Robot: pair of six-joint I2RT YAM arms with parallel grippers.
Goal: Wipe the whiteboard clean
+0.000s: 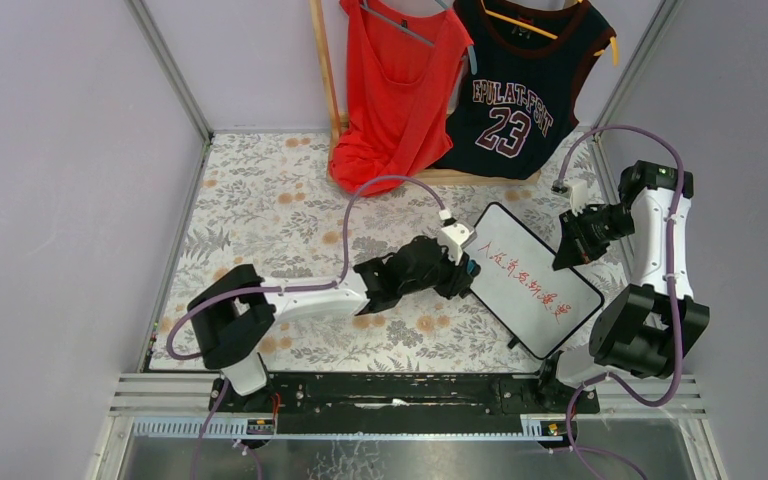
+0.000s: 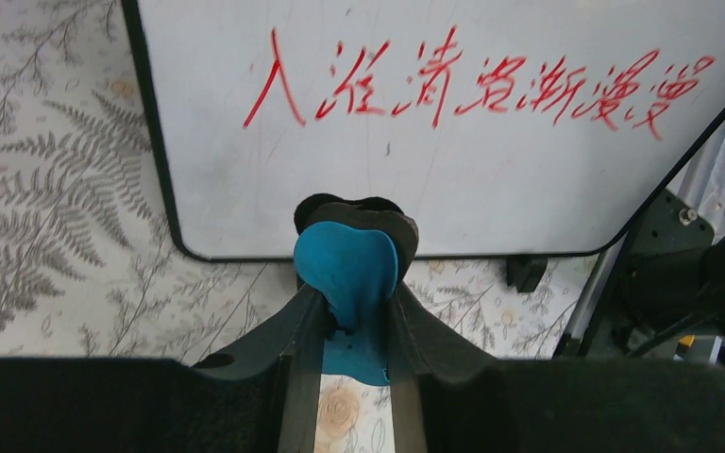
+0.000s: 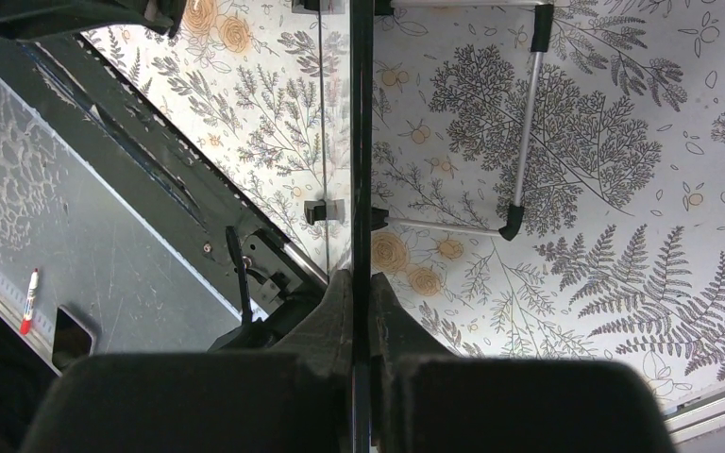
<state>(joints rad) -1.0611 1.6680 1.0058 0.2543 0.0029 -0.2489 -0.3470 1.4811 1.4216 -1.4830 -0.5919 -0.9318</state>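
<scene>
The whiteboard (image 1: 516, 238), white with a thin black frame, stands tilted on the floral tablecloth right of centre, with a row of red handwriting (image 2: 472, 90) across it. My left gripper (image 1: 460, 270) is at the board's left edge, shut on a blue eraser (image 2: 349, 264) with a black back. The eraser's tip overlaps the board's lower frame in the left wrist view (image 2: 354, 302). My right gripper (image 1: 568, 255) is shut on the whiteboard's right edge. In the right wrist view the black frame (image 3: 362, 142) runs straight between the closed fingers (image 3: 360, 283).
A red tank top (image 1: 400, 80) and a dark number-23 jersey (image 1: 520, 90) hang on a wooden rack (image 1: 325, 60) at the back. A metal stand leg (image 3: 527, 123) shows behind the board. A red marker (image 3: 28, 302) lies on the grey shelf below the table's front rail.
</scene>
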